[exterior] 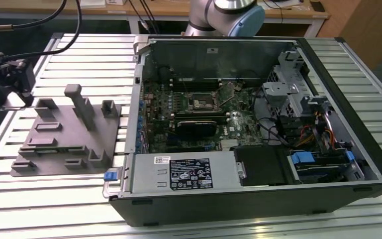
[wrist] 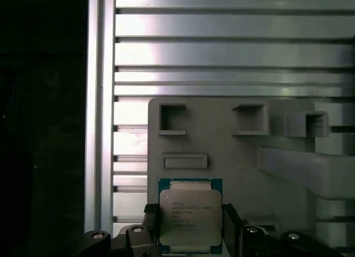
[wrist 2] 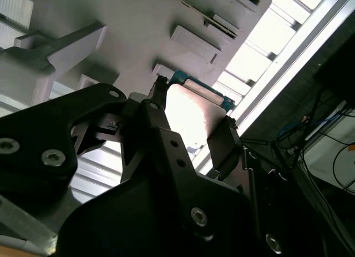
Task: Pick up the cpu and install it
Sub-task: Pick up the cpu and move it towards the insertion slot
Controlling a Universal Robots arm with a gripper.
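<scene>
The cpu (wrist: 190, 212), a flat square chip with a pale metal top and a green rim, sits between my gripper's (wrist: 190, 226) two black fingers (wrist: 232, 226). In the second wrist view the fingers (wrist 2: 224, 143) press against opposite edges of the cpu (wrist 2: 186, 110), so the gripper (wrist 2: 191, 121) is shut on it. The chip hangs over the corner of the grey fixture (wrist: 233, 157). In the exterior view my gripper (exterior: 15, 99) is at the far left, beside the grey fixture (exterior: 61, 139). The motherboard's black socket frame (exterior: 201, 102) lies open inside the computer case (exterior: 257, 199), near the exterior view's middle.
The grey fixture carries several upright posts (exterior: 78, 102) and pockets. The open case holds drive cages (exterior: 290, 84), cables and a power supply (exterior: 184, 172). Everything stands on a ribbed aluminium table (exterior: 45, 209); the arm's base (exterior: 228, 17) rises behind the case.
</scene>
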